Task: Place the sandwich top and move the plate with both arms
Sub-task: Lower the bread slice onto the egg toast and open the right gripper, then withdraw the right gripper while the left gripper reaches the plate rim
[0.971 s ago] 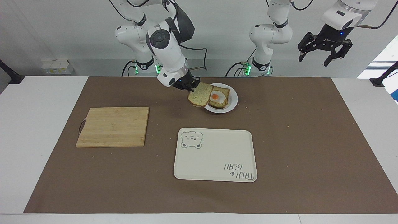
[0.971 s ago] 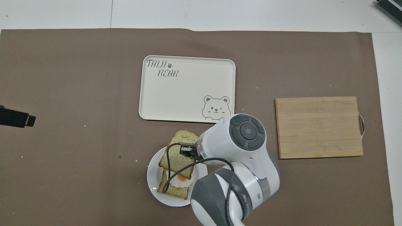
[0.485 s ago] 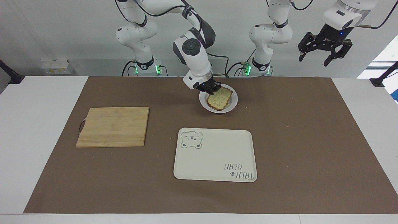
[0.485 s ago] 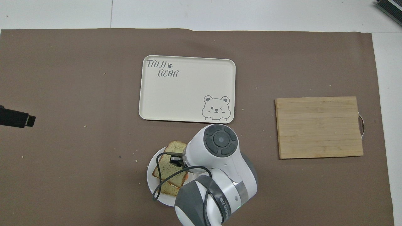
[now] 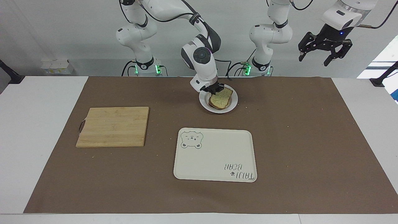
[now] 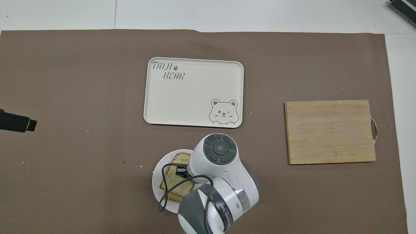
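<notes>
Tray (image 5: 217, 161): biggest piece on the table and the landmark here; the wooden board (image 5: 113, 126) sits beside it toward the right arm's end.
Plate (image 5: 233, 100): nearer to the robots than the tray, carrying the stack.
Sandwich top (image 5: 221, 99): down over the lower slice, pinched at its robot-side edge, looking a little skewed on the stack.
Right gripper (image 5: 214, 89): clamped on that edge of the sandwich top, low over the plate.
Left gripper (image 5: 325, 49): fingers spread wide, waiting high over the left arm's end of the table, well apart from the tray.
Risk, release: if bread sticks to a finger, the slice likely drags off as the gripper lifts.
Risk, plate move: a skewed top could slide if the plate tilts between two arms.
</notes>
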`<state>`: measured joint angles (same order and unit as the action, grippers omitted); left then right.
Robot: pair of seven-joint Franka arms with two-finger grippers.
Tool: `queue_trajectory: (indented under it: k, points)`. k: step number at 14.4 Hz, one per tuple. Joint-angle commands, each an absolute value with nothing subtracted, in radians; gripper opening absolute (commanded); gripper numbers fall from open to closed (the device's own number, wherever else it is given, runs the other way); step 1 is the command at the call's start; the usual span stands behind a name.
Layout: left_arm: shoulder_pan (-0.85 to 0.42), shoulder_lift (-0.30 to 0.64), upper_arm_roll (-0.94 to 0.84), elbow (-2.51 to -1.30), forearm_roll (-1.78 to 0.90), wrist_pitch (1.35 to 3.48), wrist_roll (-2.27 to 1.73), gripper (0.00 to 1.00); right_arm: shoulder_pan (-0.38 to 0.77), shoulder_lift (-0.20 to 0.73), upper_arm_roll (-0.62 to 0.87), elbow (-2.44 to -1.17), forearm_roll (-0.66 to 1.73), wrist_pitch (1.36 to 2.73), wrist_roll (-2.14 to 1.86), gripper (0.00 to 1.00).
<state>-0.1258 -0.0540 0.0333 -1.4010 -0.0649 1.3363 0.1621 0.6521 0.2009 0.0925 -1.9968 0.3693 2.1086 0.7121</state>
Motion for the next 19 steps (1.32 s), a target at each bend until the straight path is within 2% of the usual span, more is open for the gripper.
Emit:
queue_trajectory:
  k: [1, 2, 3, 4, 6, 9, 12, 15, 17, 19]
  points:
    - [-0.135, -0.084, 0.044, -1.437, -0.072, 1.338, 0.152, 1.0, 0.655, 0.196, 0.089, -2.008, 0.393, 2.126, 0.713, 0.27]
    - [-0.129, -0.086, 0.044, -1.437, -0.072, 1.341, 0.15, 1.0, 0.655, 0.198, 0.087, -2.006, 0.393, 2.126, 0.703, 0.48]
    - [-0.126, -0.086, 0.048, -1.437, -0.072, 1.338, 0.15, 1.0, 0.655, 0.201, 0.089, -1.999, 0.388, 2.125, 0.698, 0.95]
    - [-0.126, -0.086, 0.048, -1.437, -0.072, 1.333, 0.15, 1.0, 0.655, 0.209, 0.089, -1.984, 0.381, 2.123, 0.706, 1.0]
    - [-0.129, -0.087, 0.048, -1.44, -0.072, 1.333, 0.149, 1.0, 0.643, 0.193, 0.084, -1.956, 0.377, 2.102, 0.701, 1.0]
    - [-0.129, -0.126, 0.045, -1.506, -0.072, 1.345, 0.163, 1.0, 0.588, 0.117, 0.077, -1.95, 0.374, 2.065, 0.698, 1.0]
    - [-0.126, -0.153, 0.048, -1.564, -0.08, 1.382, 0.163, 1.0, 0.526, 0.086, 0.075, -1.893, 0.373, 1.979, 0.699, 1.0]
    - [-0.124, -0.242, 0.051, -1.74, -0.13, 1.517, 0.161, 1.0, 0.454, 0.078, 0.075, -1.832, 0.371, 1.924, 0.698, 1.0]
    - [-0.138, -0.314, 0.048, -1.889, -0.161, 1.63, 0.161, 1.0, 0.404, 0.06, 0.075, -1.815, 0.368, 1.904, 0.681, 1.0]
    - [-0.158, -0.356, 0.04, -1.985, -0.181, 1.693, 0.16, 1.0, 0.353, 0.032, 0.072, -1.815, 0.367, 1.896, 0.632, 1.0]
